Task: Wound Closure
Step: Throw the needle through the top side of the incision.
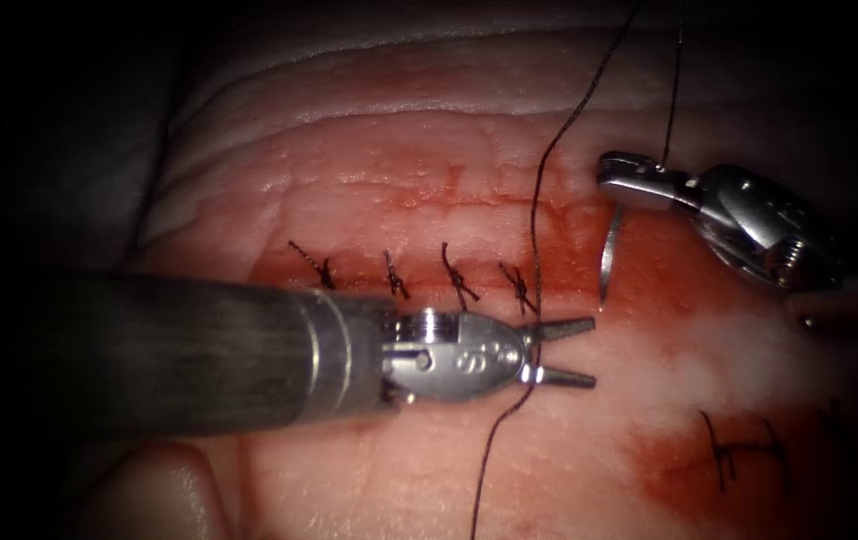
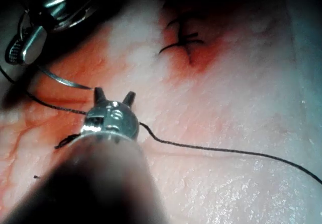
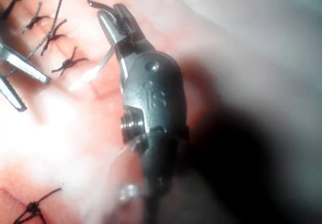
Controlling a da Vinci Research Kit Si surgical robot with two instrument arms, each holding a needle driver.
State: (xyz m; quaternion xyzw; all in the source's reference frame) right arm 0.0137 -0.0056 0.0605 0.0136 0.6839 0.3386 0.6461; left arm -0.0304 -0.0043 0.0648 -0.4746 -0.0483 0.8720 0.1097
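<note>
My right tool (image 1: 609, 172) comes in at the upper right with its jaws shut on the curved needle (image 1: 609, 250) near its thread end. The needle hangs down over the tissue (image 1: 399, 150) just right of the last stitch, its tip free of the surface. My left tool (image 1: 589, 352) lies below the stitch row, jaws open and holding nothing. Dark thread (image 1: 549, 160) drops from above, crosses the open jaws near their hinge and runs toward the near edge. The wrist views show the same grip on the needle (image 3: 98, 65) and the open left tool (image 2: 114, 94).
Several knotted stitches (image 1: 459, 275) line the cut, with short cut ends standing up. Red fluid stains the tissue around the needle. A second stitched cut (image 1: 739, 450) lies at the lower right. A second thread strand (image 1: 671, 90) rises from the right tool.
</note>
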